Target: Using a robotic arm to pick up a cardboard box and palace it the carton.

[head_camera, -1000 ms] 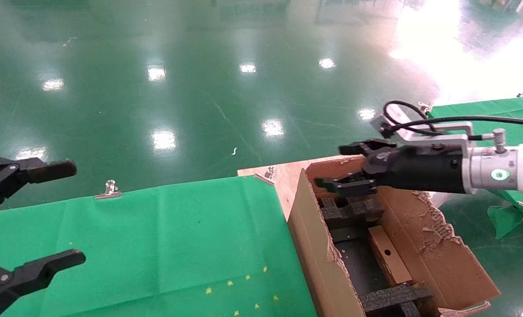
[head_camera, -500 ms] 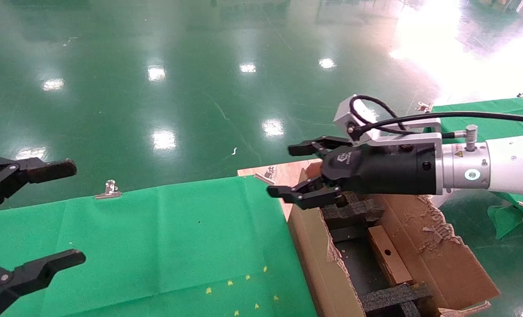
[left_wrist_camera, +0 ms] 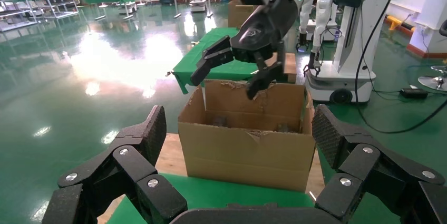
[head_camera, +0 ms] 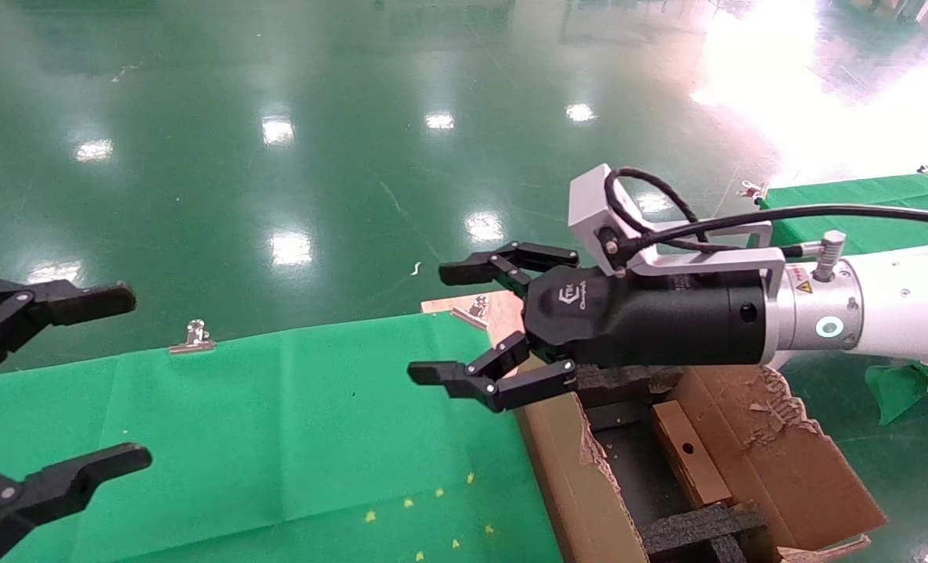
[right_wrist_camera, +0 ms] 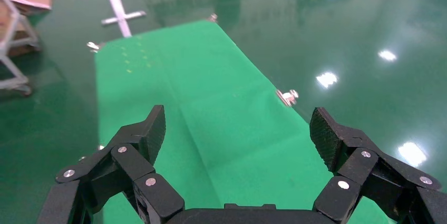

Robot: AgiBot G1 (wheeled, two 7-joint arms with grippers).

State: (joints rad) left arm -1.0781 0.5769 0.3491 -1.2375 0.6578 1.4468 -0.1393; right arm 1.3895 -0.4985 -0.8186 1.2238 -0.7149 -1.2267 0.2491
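The small cardboard box (head_camera: pixel 690 453) with a round hole lies inside the carton (head_camera: pixel 557 461), between black foam strips. My right gripper (head_camera: pixel 438 323) is open and empty. It hangs over the right end of the green cloth, just left of the carton's torn rim. The left wrist view shows the carton (left_wrist_camera: pixel 248 150) from the side, with the right gripper (left_wrist_camera: pixel 225 84) above its far wall. My left gripper (head_camera: pixel 127 378) is parked open at the far left. The right wrist view shows only cloth between the right gripper's (right_wrist_camera: pixel 237 129) pads.
A green cloth (head_camera: pixel 276 407) covers the table, held by metal clips (head_camera: pixel 195 336) at its far edge. The carton stands on a wooden board (head_camera: pixel 503 313). A second green-covered table (head_camera: pixel 862 195) is at the far right. Another robot base (left_wrist_camera: pixel 342 50) stands behind the carton.
My right arm has swung left, from above the carton's inside to over the green cloth, with the gripper staying open. The box stays in the carton. The left arm is still.
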